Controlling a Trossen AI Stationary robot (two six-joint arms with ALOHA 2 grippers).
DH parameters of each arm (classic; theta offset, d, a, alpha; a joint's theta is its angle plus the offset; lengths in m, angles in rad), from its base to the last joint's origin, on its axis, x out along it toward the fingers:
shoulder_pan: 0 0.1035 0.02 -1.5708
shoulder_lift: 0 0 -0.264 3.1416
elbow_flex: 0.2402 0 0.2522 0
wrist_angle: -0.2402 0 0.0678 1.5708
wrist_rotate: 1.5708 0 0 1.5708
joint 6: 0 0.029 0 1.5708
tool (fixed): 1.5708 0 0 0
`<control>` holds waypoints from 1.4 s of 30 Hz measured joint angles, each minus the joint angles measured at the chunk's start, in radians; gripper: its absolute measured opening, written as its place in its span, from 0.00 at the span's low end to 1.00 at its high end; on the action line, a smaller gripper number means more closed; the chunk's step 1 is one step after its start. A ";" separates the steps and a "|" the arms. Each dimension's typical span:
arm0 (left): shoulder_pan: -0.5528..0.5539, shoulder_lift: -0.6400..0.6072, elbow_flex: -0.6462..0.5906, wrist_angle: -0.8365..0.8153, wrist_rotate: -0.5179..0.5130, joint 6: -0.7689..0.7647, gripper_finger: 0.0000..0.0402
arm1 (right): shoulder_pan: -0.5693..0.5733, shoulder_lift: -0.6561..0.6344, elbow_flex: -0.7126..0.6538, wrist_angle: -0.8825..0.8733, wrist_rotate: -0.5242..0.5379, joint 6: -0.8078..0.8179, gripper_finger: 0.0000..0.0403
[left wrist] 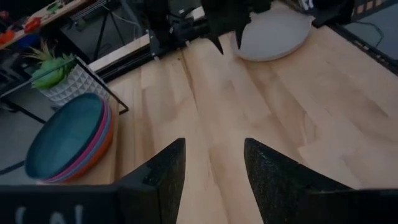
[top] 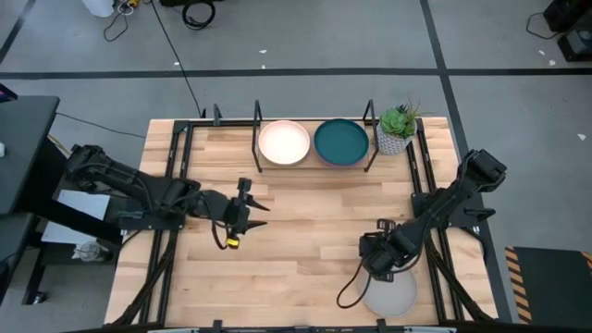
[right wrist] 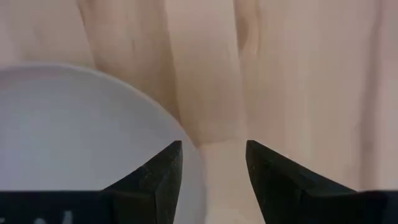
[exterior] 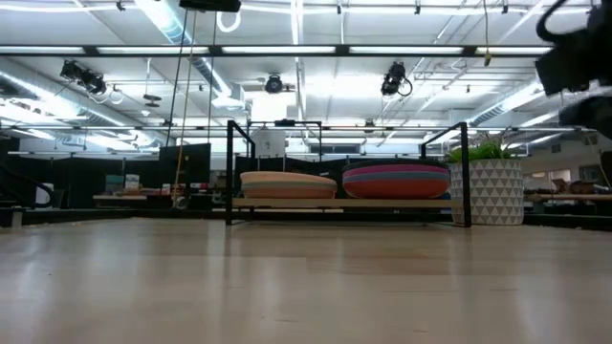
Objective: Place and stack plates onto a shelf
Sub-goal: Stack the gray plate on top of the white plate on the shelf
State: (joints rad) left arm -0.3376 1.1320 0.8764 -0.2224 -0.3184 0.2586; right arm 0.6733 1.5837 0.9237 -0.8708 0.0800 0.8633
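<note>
Right gripper (right wrist: 211, 163), fingers spread and empty, hovers at the rim of the grey plate (top: 389, 295), well apart from the shelf (top: 256, 125). Left gripper (left wrist: 213, 168), released, waits. A shallow grip may let the plate slip.

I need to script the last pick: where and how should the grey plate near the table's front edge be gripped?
Grip the grey plate by its thin raised rim, at the edge facing the table's middle, coming down from above. It lies flat and shallow, so only the rim offers a pinch. The right gripper, jaws open, hangs over that edge.
</note>
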 joint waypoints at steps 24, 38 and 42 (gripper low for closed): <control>-0.045 0.087 0.000 0.116 0.515 0.145 0.43 | -0.022 -0.002 -0.126 0.120 -0.140 -0.011 0.04; -0.156 0.473 0.000 0.382 0.072 0.448 0.43 | -0.241 -0.145 -0.126 0.349 -0.118 -0.109 0.05; -0.150 0.532 0.000 0.503 0.054 0.531 0.43 | -0.292 -0.157 -0.126 0.395 -0.121 -0.079 0.05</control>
State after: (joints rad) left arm -0.4880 1.6644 0.8764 0.2805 -0.2646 0.7896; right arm 0.3808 1.4265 0.7979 -0.4754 -0.0412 0.7847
